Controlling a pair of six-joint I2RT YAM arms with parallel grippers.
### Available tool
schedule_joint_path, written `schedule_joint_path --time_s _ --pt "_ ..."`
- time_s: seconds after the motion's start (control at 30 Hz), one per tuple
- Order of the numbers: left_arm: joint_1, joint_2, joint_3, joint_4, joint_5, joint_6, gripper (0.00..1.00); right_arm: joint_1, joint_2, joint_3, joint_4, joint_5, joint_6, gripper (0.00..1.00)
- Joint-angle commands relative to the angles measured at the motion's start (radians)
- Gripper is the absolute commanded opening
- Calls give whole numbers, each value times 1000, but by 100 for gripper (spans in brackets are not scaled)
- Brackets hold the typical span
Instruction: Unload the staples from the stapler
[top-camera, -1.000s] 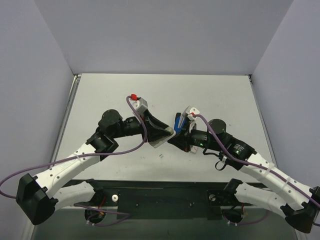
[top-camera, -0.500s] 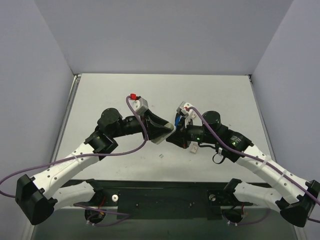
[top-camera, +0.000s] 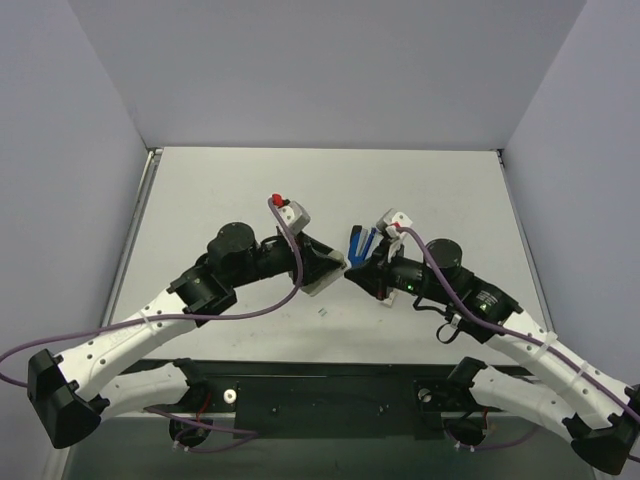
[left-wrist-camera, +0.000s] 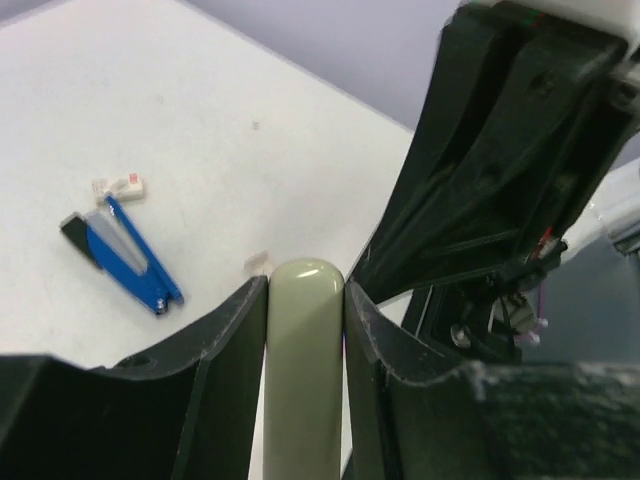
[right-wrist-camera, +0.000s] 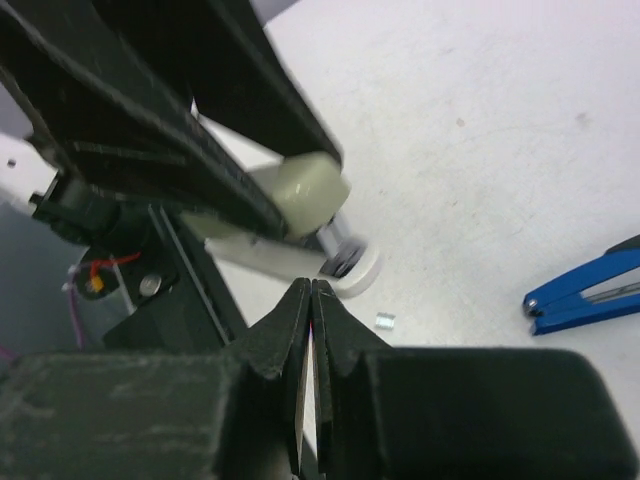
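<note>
Looking along the left wrist shows what the overhead view hides: the left claw (left-wrist-camera: 305, 288) stands part open, clamped on a smooth, round-ended pale bar (left-wrist-camera: 303, 380). The right claw (right-wrist-camera: 312, 292), seen from its own wrist, is clenched, black finger flat against black finger, its tip just below that bar's end. A tiny silvery scrap of staples (right-wrist-camera: 384, 322) lies near it. Farther out, the slim blue stapler (left-wrist-camera: 135, 262) lies hinged open on the matte white bench (top-camera: 220, 190).

White-black arms (top-camera: 130, 335), purple cables (top-camera: 240, 307), black fingers (left-wrist-camera: 230, 345)
</note>
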Motion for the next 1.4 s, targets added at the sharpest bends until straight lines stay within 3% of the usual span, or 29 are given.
schedule_joint_path --time_s 0.0,0.2,0.33,0.47,0.97,1.37 --pt "-33 -4 6 -189 -91 -14 0 -19 -71 -16 226 143 22 0" --pt "15 63 93 -330 -401 -27 0 -20 -85 -71 156 215 51 0" --pt "97 148 128 -363 -469 -66 0 -17 -45 -95 128 260 83 0" --pt "186 220 138 -326 -495 -96 0 -5 1 -125 137 298 106 0" --pt "354 544 230 -148 -647 -73 0 44 135 -215 249 321 195 0" --pt "461 820 401 -22 -592 -17 0 50 167 -250 283 292 202 0"
